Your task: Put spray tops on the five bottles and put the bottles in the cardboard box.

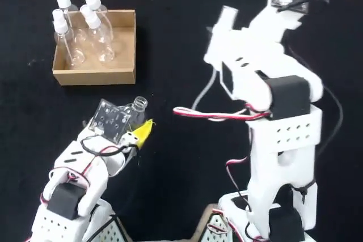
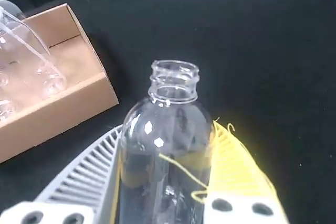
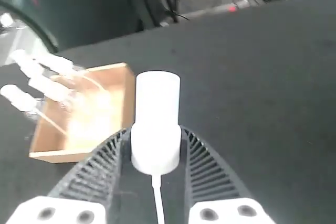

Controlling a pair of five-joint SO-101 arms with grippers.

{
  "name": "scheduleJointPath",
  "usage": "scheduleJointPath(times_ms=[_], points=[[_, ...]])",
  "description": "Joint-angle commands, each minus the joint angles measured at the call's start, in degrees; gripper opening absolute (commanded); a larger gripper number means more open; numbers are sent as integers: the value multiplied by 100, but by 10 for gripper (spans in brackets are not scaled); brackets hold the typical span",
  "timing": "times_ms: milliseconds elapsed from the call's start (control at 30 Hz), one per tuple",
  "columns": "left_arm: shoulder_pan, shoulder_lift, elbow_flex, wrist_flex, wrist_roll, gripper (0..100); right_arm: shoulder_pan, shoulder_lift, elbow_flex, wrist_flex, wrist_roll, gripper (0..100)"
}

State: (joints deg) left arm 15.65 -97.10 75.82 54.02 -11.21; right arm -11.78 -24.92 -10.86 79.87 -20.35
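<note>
Cardboard box (image 1: 93, 76): four bottles (image 1: 96, 35). Left fingers (image 2: 236, 171) clamp uncapped bottle (image 2: 165, 150); right fingers (image 3: 205, 166), spray top (image 3: 156, 124).

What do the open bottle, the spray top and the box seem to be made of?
The open bottle looks like clear glossy plastic: see-through, with highlights. The spray top seems to be white matte plastic. The box is apparently dull brown cardboard.
</note>
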Motion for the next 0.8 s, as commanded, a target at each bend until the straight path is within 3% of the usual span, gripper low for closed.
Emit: scheduleJointPath(times_ms=[0, 367, 767], points=[[22, -695, 127, -88, 185, 91, -343, -180, -242, -360, -79, 31], [13, -721, 242, -141, 369, 91, -905, -224, 769, -1705, -308, 30], [22, -721, 365, -141, 387, 91, -1389, -180, 840, -2259, -308, 29]])
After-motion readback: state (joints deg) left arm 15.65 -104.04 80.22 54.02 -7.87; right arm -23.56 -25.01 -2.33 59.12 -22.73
